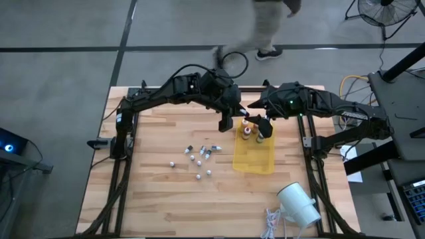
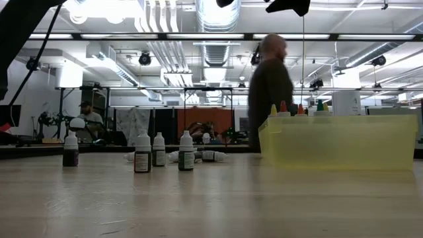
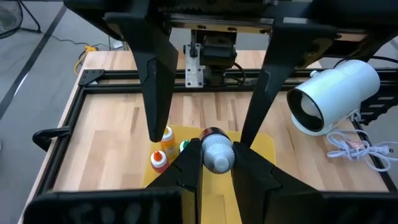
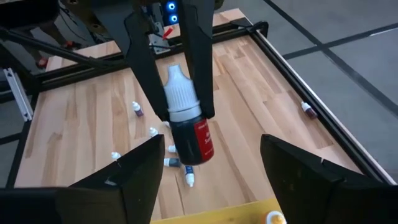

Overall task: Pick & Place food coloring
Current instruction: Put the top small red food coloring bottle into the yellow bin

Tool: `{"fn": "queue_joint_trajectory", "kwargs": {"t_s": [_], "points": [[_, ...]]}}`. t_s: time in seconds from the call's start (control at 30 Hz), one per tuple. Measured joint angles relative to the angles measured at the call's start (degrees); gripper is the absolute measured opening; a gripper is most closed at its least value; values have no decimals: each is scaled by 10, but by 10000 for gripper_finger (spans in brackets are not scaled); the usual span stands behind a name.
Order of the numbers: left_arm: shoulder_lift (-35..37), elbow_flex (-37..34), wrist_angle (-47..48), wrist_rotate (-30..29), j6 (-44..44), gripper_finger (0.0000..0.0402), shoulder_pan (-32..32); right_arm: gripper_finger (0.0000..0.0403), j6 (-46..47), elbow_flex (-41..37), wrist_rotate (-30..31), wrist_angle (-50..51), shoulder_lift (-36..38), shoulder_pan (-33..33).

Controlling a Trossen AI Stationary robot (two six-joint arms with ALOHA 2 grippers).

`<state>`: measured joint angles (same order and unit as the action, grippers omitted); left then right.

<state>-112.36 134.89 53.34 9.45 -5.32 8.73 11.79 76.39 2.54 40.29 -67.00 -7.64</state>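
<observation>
A food coloring bottle [image 4: 189, 124] with a white cap, dark body and red label hangs in the air, with my left gripper [image 4: 185, 118] shut on it above the far left corner of the yellow tray [image 1: 255, 159]. My right gripper [image 4: 211, 146] faces it, open, one finger on either side of the bottle and apart from it. Orange-, red- and green-topped bottles [image 3: 166, 138] stand upright in the tray. Several small vials [image 1: 199, 156] lie or stand on the wood left of the tray; some of them show upright in the low view [image 2: 142, 153]. My left gripper pinches the bottle's white cap [image 4: 180, 99] between its two fingers, one on each side. The fingers slant down from the table's left and lie along the bottle. The dark body [image 4: 198, 146] sticks out past the fingertips, tilted downward and clear of table and tray.
A big white cylinder [image 1: 299, 204] lies near the front right corner with a coiled white cable [image 1: 271, 222] beside it. Black frame rails [image 1: 123, 143] run along both table sides. A person [image 1: 269, 26] walks past beyond the far edge. Bare wood lies at the front left.
</observation>
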Motion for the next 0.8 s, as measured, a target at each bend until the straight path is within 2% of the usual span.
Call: {"fn": "queue_joint_trajectory", "kwargs": {"t_s": [0.3,0.6,0.8], "points": [[0,0,-1,0,0,40,0,226,0,1,-14,0,0,0],[0,0,-2,0,0,40,0,223,0,-1,-15,6,0,0],[0,0,26,0,0,40,0,224,0,-1,-13,106,0,0]]}}
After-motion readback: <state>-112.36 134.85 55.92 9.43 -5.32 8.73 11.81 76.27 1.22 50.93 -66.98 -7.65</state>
